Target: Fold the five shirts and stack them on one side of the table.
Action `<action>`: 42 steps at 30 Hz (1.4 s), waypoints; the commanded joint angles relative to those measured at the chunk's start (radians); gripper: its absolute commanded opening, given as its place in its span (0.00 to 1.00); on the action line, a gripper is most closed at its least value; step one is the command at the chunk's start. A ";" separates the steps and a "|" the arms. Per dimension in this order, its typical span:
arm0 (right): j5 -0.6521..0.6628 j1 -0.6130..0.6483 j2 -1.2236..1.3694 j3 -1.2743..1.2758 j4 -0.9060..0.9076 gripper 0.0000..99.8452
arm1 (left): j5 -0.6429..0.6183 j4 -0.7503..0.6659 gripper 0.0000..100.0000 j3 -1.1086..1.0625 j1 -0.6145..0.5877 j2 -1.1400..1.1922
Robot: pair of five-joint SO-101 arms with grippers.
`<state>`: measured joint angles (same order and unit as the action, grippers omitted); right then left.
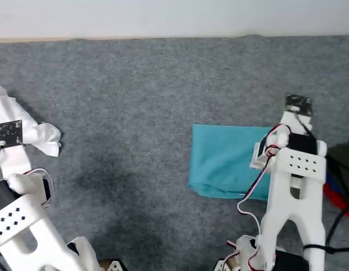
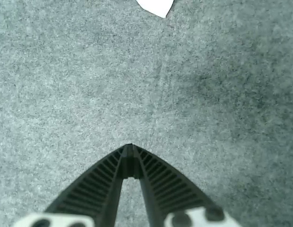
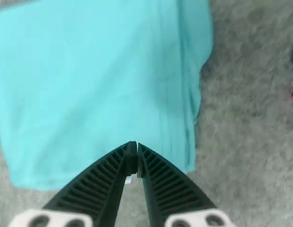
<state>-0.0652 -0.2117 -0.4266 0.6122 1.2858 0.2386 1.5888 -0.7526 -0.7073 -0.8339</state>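
On the grey table (image 1: 135, 113), the teal shirt (image 1: 225, 161) lies folded into a flat rectangle at the right side. The white shirt (image 1: 27, 132) lies crumpled at the left edge. Judged step: the teal fold looks complete but the teal shirt is still being worked, so the next move calls for gripping its edge. The right gripper (image 3: 133, 147) sits above the teal shirt near one edge, fingers pressed together, pinching nothing. The left gripper (image 2: 129, 149), also pressed together, is over bare table, near the white shirt but apart from it.
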 commanded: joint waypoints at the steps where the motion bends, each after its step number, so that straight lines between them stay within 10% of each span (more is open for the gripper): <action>1: -0.015 -0.033 -0.033 -0.054 -0.061 0.11 | 0.003 -0.014 0.00 0.007 0.002 -0.018; 6: -0.017 -0.028 -0.031 -0.005 -0.119 0.32 | 0.003 -0.012 0.00 0.005 0.002 -0.018; 27: -0.049 -0.024 0.357 0.124 -0.553 0.32 | 0.005 -0.026 0.00 -0.015 0.006 -0.018; 35: -0.057 -0.025 0.397 0.092 -0.591 0.01 | 0.005 -0.028 0.00 -0.016 0.008 -0.018; 42: -0.029 -0.025 0.372 0.012 -0.585 0.01 | 0.005 -0.028 0.00 -0.016 0.008 -0.018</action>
<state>-0.1158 -0.2378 -0.0307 0.7104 0.7104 0.2386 1.5781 -0.7741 -0.7073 -0.8339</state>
